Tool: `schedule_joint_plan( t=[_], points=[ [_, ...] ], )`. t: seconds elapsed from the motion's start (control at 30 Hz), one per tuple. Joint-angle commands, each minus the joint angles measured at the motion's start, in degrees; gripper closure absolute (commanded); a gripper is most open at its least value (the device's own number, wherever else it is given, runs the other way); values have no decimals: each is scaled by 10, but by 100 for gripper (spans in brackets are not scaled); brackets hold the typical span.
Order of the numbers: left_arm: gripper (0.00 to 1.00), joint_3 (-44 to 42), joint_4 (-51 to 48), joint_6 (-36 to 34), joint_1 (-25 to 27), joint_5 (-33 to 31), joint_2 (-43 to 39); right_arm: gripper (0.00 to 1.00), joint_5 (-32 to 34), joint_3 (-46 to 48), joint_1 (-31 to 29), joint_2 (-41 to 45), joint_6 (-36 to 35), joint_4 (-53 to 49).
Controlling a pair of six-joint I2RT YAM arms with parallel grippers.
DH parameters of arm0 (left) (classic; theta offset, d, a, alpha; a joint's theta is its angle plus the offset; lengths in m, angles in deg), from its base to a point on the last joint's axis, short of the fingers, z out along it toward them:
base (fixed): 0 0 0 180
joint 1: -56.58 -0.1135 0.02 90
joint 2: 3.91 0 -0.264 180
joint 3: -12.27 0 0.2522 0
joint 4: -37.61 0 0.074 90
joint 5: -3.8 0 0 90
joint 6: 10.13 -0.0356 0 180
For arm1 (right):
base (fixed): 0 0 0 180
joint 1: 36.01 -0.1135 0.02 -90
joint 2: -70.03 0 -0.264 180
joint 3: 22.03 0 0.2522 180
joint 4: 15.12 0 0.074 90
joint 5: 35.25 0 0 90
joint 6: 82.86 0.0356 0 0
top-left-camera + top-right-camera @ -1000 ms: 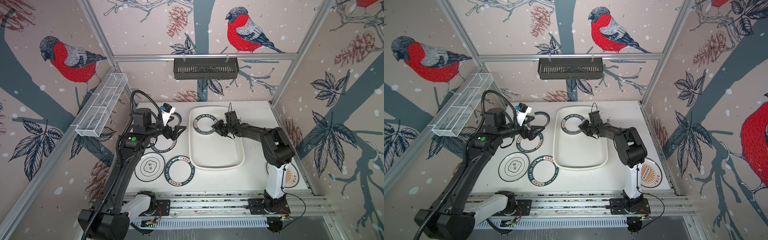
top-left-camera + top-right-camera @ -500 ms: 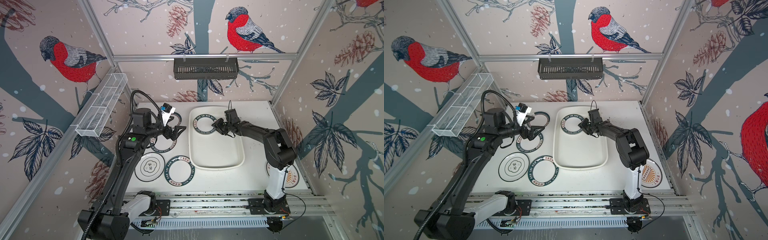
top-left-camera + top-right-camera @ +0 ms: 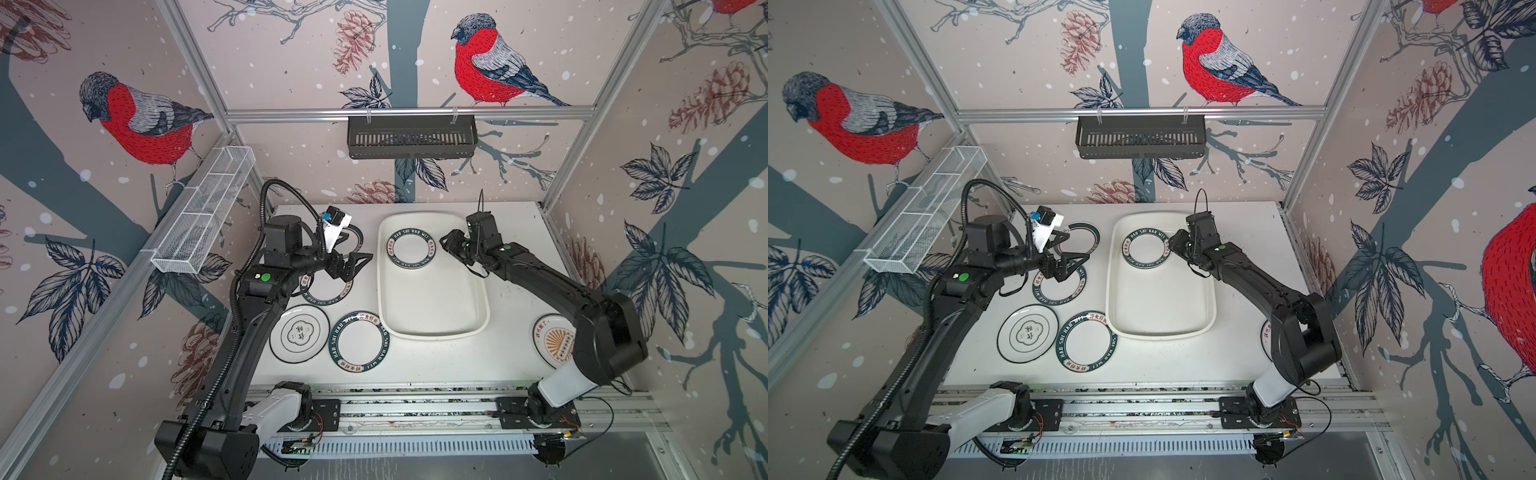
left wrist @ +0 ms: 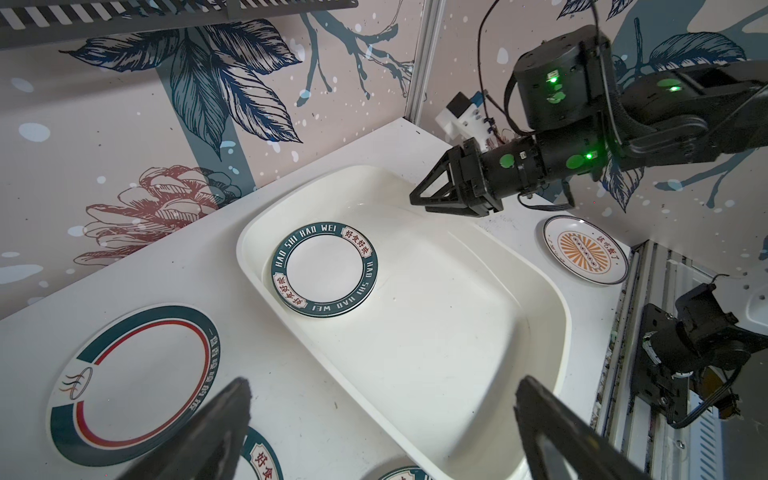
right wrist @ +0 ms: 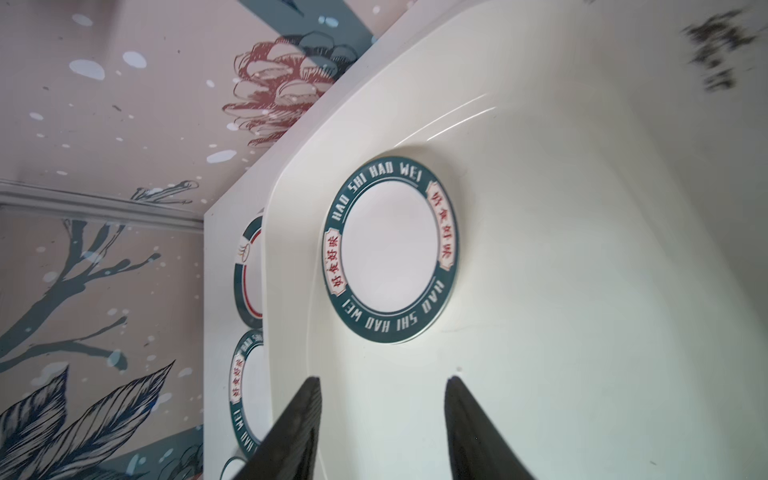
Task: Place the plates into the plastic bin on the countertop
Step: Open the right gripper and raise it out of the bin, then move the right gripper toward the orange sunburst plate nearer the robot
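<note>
Plastic bin: the plastic bin (image 3: pixel 436 299) is sitting on the countertop (image 3: pixel 436 361), right of centre, and is holding one plate.
Plate in bin: the binned plate (image 3: pixel 410 252) is lying flat and face up in the bin's far-left part. It is showing a white centre and a dark green rim lettered "HAO SHI HAO WEI", with red characters on pale panels.
Right gripper: the right gripper (image 3: pixel 445 243) is hovering over the bin's far right side, near that plate but clear of it. Its jaws are standing partly apart and gripping nothing.
Left gripper: the left gripper (image 3: pixel 359 264) is hanging with jaws spread wide and empty above the near-bin plate (image 3: pixel 324 291), which has a green lettered rim.
Plates outside: five are lying on the countertop. Left of the bin are the near-bin plate, the green-and-red ringed plate (image 4: pixel 133 382), the clover plate (image 3: pixel 300 337) with a black rim, and the front lettered plate (image 3: pixel 360 346). The sunburst plate (image 3: pixel 555 347) is lying to the right, partly behind the right arm.
Count: six plates are showing: three green-lettered, one ringed, one clover, one sunburst. There is one bin.
Other containers: the black slotted rack (image 3: pixel 411 137) is hanging on the back rail, and the wire-mesh basket (image 3: pixel 203 216) is hanging on the left.
</note>
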Motion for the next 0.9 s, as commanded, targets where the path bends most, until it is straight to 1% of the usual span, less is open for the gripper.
schedule_joint_plan(
  t=[0.0,0.07,0.2,0.27,0.37,0.4,0.47,0.5,0.53,0.6,0.8,0.87],
  points=[
    [2,9,-10,-16,1,11,7,47,108,25,19,40,-25,-61],
    [2,10,-8,-15,1,13,11,46,128,43,39,61,-17,-85],
    [2,13,-4,-11,2,16,18,45,149,94,87,106,4,-101],
    [1,15,-3,-11,2,14,21,38,170,111,108,122,19,-124],
    [2,15,-5,-12,1,11,24,33,210,134,133,145,33,-162],
    [2,15,-6,-13,1,10,24,28,226,144,139,155,38,-172],
    [2,16,-8,-14,2,9,26,26,248,163,152,175,50,-190],
    [2,16,-9,-15,2,8,27,7,262,174,159,194,59,-198],
    [2,16,-9,-15,2,8,27,0,275,184,164,205,68,-205],
    [2,16,-9,-15,3,9,29,0,291,210,181,231,84,-214],
    [2,18,-5,-14,5,10,30,0,290,284,241,323,106,-226],
    [2,19,-4,-14,5,12,31,1,306,296,259,350,117,-245]
  ],
)
